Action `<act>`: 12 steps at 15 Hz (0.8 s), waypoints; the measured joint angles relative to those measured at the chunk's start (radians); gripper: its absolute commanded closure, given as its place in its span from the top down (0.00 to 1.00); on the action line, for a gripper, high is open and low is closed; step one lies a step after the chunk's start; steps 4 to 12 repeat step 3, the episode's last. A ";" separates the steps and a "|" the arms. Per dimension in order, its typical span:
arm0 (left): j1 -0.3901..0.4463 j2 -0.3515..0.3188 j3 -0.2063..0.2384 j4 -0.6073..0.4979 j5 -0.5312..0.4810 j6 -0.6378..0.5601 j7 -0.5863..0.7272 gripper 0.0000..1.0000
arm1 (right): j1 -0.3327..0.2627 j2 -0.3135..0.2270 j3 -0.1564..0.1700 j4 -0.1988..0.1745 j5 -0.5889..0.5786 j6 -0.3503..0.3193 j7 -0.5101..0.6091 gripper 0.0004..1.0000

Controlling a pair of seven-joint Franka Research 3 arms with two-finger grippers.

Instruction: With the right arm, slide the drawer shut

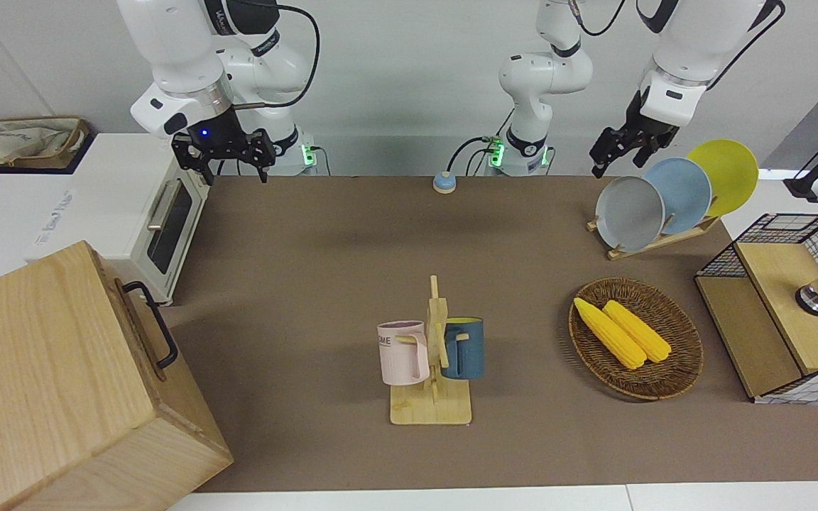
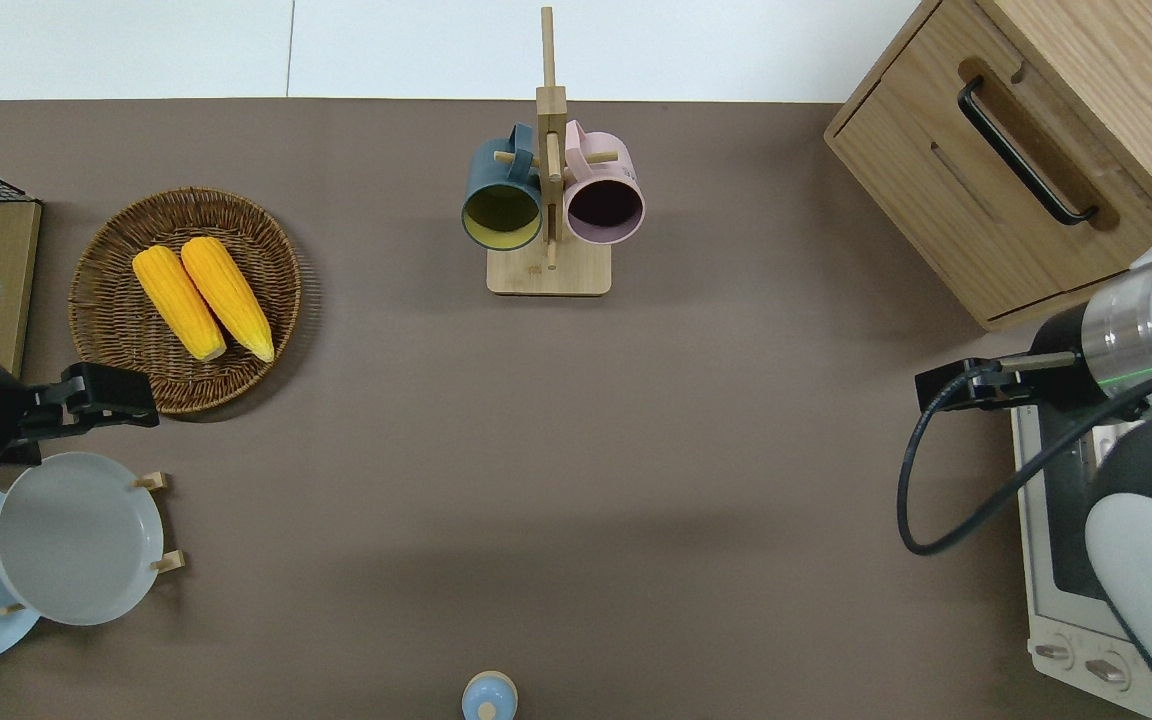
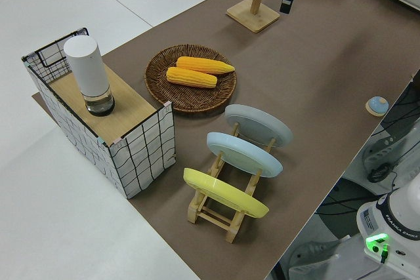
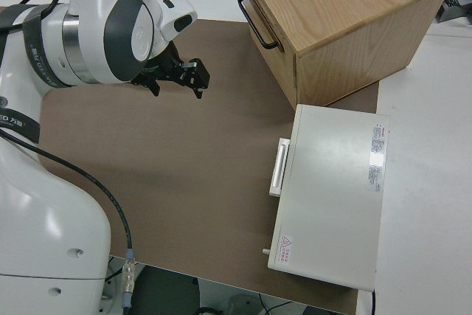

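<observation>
One drawer (image 2: pixel 1011 195) is concerned: the upper one of the light-wood cabinet (image 1: pixel 47 383), fitted with a black bar handle (image 2: pixel 1024 150). The cabinet is set at the right arm's end of the table, farther from the robots than the white toaster oven (image 4: pixel 332 204) and just beside it. The drawer front is seen sitting flush with the cabinet face, so it is judged shut. No contact is made: the right gripper (image 1: pixel 224 152) is held in the air, fingers spread and empty, over the bare mat next to the oven's front corner, well apart from the cabinet. The drawer is judged to need no approach. No push into the cabinet is called for. The left arm is parked.
</observation>
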 measured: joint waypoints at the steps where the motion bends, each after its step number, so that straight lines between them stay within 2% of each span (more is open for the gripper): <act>1: 0.000 0.000 0.000 0.000 0.000 0.000 0.000 0.99 | 0.000 -0.001 0.000 0.001 0.000 0.000 0.000 0.99; 12: 0.000 0.000 0.000 0.000 0.000 0.000 0.000 0.99 | 0.000 -0.003 -0.001 0.002 0.000 0.000 0.000 0.99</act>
